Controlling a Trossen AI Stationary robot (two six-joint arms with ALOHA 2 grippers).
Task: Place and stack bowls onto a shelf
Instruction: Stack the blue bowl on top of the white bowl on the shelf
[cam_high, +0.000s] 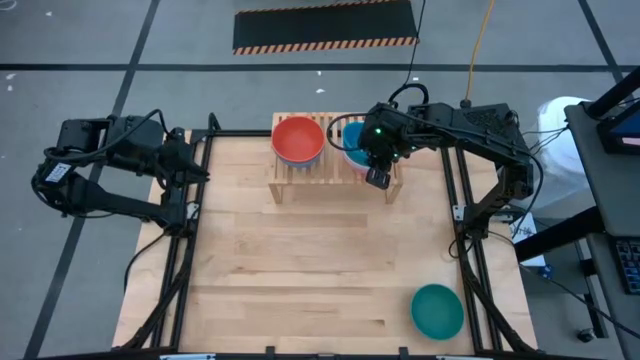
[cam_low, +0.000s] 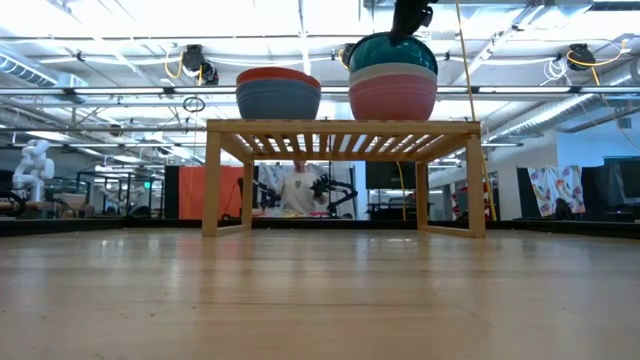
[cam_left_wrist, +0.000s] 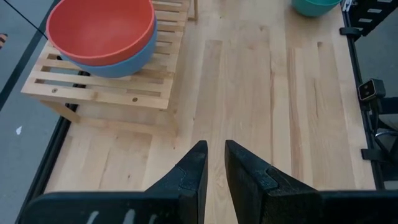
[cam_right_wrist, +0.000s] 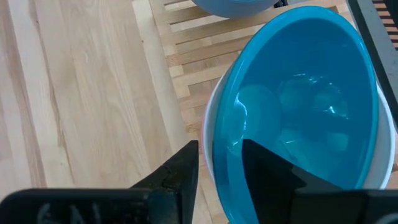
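The light-wood shelf (cam_high: 335, 172) stands at the table's far middle. On its left part a red bowl (cam_high: 298, 138) sits nested in a blue bowl (cam_low: 278, 104). On its right part a pink bowl (cam_low: 392, 102) carries a white bowl (cam_low: 392, 72), and a second blue bowl (cam_right_wrist: 298, 106) lies on top. My right gripper (cam_high: 377, 176) is over the near rim of that top bowl and part open around it. A teal green bowl (cam_high: 438, 310) rests on the table at the near right. My left gripper (cam_left_wrist: 214, 168) is slightly open and empty at the table's left edge. My right gripper has its open fingers around the top blue bowl's rim (cam_right_wrist: 217, 163), on the side toward the table's near edge. One finger (cam_right_wrist: 267, 171) is inside the bowl and the other (cam_right_wrist: 183, 171) is outside. The fingers come from above, pointing down. The bowl sits in the white bowl.
Bare wooden tabletop lies in front of the shelf. Black frame rails (cam_high: 182, 270) run along the table's left and right edges. In the low view a person (cam_low: 298, 190) shows in the room behind the shelf.
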